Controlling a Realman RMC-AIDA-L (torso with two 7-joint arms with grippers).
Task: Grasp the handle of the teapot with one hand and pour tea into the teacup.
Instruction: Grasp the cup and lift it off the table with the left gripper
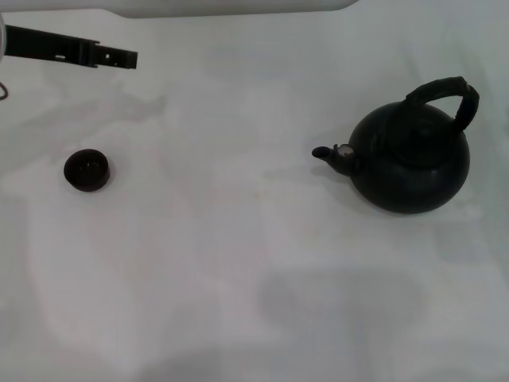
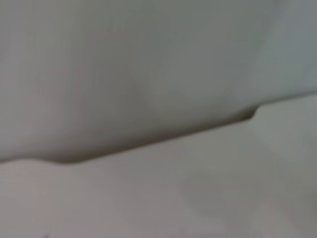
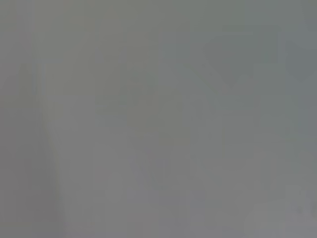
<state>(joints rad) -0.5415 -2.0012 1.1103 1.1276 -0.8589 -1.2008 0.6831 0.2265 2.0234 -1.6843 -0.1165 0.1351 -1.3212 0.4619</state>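
The teapot [image 1: 411,161] is a large round matte-black pot standing upright on the white table at the right of the head view. Its short spout [image 1: 324,153] points left toward the teacup. The thick black arched handle [image 1: 445,93] rises over its top, with nothing touching it. The teacup [image 1: 87,170], a tiny dark low bowl, sits far to the left, well apart from the pot. My left gripper [image 1: 127,57] reaches in as a black bar at the top left, beyond the teacup and away from both objects. The right gripper is out of view.
The white table [image 1: 238,263] spreads between the teacup and the teapot. Its far edge [image 1: 238,9] runs along the top of the head view. The left wrist view shows only a pale surface with an edge [image 2: 148,139]. The right wrist view is plain grey.
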